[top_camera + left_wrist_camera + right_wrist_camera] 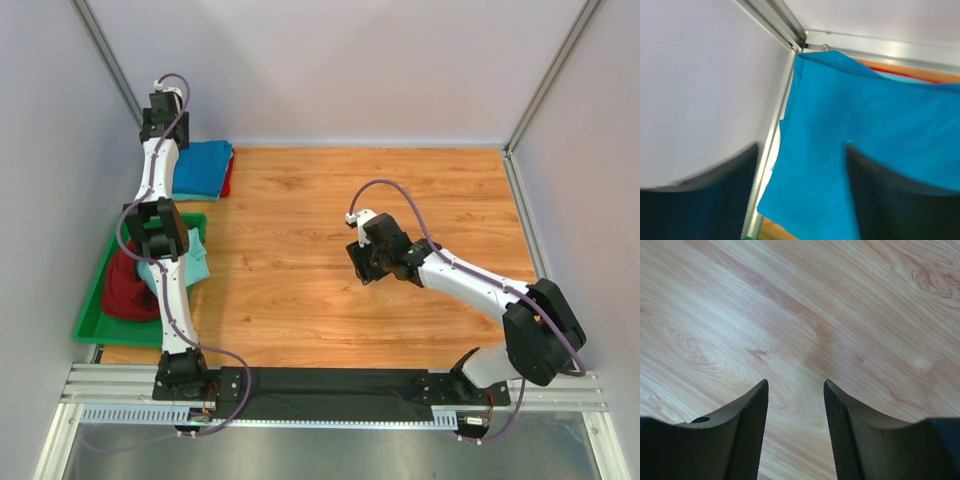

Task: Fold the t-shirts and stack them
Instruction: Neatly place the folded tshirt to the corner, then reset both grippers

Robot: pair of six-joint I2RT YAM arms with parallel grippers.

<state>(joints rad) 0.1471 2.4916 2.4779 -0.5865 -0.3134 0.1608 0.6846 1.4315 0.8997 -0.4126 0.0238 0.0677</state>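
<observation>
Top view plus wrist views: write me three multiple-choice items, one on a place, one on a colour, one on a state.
1. Where does the stack lie?
A. far-left corner of the table
B. middle
C. far-right corner

2. What colour is the top shirt?
A. red
B. blue
C. yellow

3. The right gripper is
A. shut on a shirt
B. open, holding nothing
C. out of view

Answers: 1 A, the top view shows it by the far-left corner post; 2 B, blue cloth fills the left wrist view; 3 B, its jaws stand apart over bare wood.
</observation>
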